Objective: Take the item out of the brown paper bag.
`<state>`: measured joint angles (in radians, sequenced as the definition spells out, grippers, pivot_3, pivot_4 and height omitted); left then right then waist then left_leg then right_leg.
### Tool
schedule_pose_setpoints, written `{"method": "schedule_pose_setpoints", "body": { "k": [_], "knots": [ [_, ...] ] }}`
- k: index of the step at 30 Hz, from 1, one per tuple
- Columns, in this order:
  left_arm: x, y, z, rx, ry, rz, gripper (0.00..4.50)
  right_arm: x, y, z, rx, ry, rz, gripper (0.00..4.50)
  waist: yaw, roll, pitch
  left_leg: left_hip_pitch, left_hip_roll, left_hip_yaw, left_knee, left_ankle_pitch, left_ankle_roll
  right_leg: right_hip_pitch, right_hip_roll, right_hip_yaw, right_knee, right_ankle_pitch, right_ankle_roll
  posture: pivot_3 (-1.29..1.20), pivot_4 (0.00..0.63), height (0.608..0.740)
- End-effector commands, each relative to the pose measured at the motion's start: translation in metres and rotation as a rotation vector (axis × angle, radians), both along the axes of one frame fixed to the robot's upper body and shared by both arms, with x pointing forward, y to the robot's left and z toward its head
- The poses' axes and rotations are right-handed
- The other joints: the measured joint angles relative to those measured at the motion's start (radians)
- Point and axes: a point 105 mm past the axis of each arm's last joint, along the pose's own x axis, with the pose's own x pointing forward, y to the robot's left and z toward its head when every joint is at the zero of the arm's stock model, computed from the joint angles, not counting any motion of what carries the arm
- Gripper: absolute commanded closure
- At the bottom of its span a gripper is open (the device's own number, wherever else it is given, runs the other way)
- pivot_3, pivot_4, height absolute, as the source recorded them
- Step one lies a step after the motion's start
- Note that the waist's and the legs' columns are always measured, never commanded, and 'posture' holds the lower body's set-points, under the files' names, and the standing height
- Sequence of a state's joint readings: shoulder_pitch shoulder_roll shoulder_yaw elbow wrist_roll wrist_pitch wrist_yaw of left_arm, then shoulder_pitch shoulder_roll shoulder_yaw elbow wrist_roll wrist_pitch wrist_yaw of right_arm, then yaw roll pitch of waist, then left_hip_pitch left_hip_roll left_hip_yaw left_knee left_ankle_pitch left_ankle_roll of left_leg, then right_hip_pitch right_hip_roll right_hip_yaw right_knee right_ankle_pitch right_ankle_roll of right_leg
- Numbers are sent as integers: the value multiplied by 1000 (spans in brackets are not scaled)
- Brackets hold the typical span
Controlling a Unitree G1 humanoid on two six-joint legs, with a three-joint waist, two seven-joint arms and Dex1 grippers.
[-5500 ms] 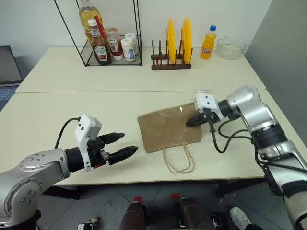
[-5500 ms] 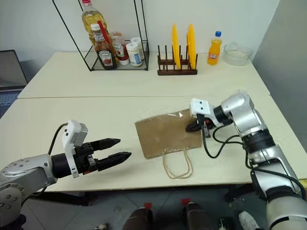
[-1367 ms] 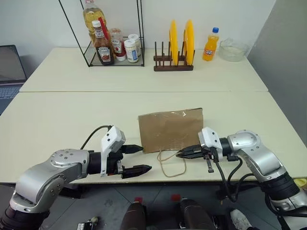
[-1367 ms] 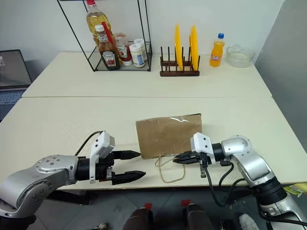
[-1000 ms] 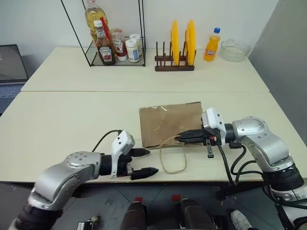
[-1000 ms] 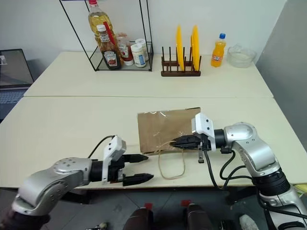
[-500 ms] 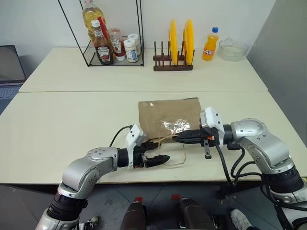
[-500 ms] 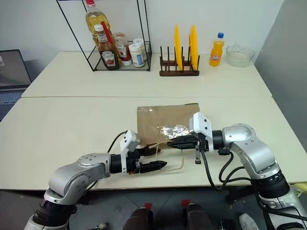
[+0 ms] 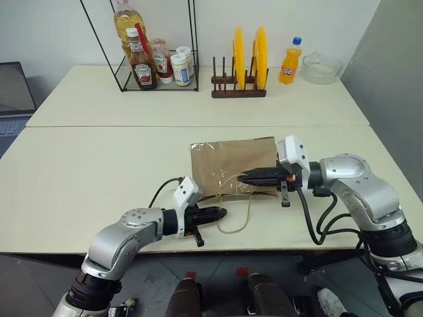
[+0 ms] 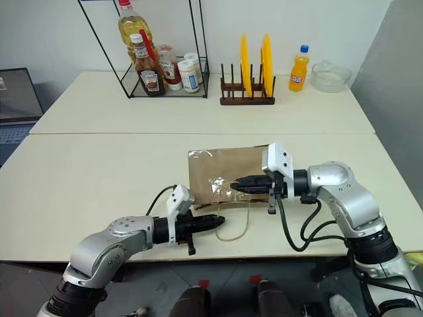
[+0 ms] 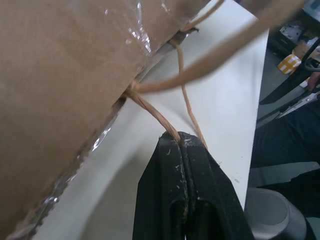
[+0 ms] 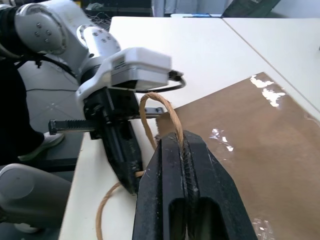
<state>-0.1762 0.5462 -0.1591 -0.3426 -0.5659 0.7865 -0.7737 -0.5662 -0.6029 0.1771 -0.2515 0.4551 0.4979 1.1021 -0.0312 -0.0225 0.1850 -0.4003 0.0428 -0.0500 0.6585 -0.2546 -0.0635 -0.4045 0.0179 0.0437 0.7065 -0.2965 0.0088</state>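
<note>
Left end effector [image 11: 182, 141] has clamped a handle [image 11: 152, 107]; bag [image 9: 231, 162] mouth faces the robot.

walls [image 9: 53, 26]: white | tables [image 9: 99, 158]: cream | laptop [image 9: 14, 89], perhaps

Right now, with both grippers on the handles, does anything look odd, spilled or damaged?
Nothing is spilled or torn. The paper bag lies flat on the table, and each shut gripper pinches one cord handle: left gripper, right gripper. The bag's mouth is barely parted, and what's inside is hidden.
</note>
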Motion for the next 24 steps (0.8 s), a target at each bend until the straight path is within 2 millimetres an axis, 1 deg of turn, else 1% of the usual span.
{"method": "schedule_pose_setpoints", "body": {
  "k": [1,3,6,7,9,12,19,23,24],
  "knots": [
    [0,0,-8,27,-6,-4,4452,6,1,22,51,-57,-9,4500,-1,0,0,0,0,0,0,0,0,0,0,0,0,0,0,0,150,740],
    [-1,2,-13,52,-8,-11,4452,8,2,25,58,-59,-15,4500,0,0,0,0,0,0,0,0,0,0,0,0,0,0,0,0,150,740],
    [-9,15,-50,250,-19,-53,4452,26,1,44,101,-67,-65,4500,-5,0,0,0,0,1,-1,0,0,0,0,0,-1,0,-1,0,150,740],
    [-11,18,-58,292,-28,-67,4452,30,1,48,112,-66,-77,4500,-4,1,0,1,0,2,-2,0,0,0,0,0,0,0,-1,0,150,740],
    [-14,21,-67,333,-43,-88,4452,36,2,55,127,-68,-87,4500,-4,2,-1,2,0,2,-3,0,0,0,0,0,0,0,-1,0,150,740],
    [-15,22,-72,341,-54,-95,4452,42,7,62,140,-79,-91,4500,-2,3,-3,3,0,2,-4,0,0,1,0,0,-2,0,-1,0,150,740],
    [-14,25,-76,348,-60,-91,4452,59,15,74,172,-99,-105,4500,-1,5,-4,3,0,2,-5,0,0,1,0,0,-2,0,-1,0,150,740],
    [-18,40,-75,369,-63,-73,4452,60,18,75,172,-103,-94,4500,-3,5,-4,3,0,2,-5,0,0,1,0,0,-2,0,-1,0,150,740],
    [-20,47,-75,384,-66,-72,4452,59,19,74,172,-103,-90,4500,-5,5,-4,4,1,3,-6,0,0,1,0,0,-2,1,-1,0,150,740]
  ]
}}
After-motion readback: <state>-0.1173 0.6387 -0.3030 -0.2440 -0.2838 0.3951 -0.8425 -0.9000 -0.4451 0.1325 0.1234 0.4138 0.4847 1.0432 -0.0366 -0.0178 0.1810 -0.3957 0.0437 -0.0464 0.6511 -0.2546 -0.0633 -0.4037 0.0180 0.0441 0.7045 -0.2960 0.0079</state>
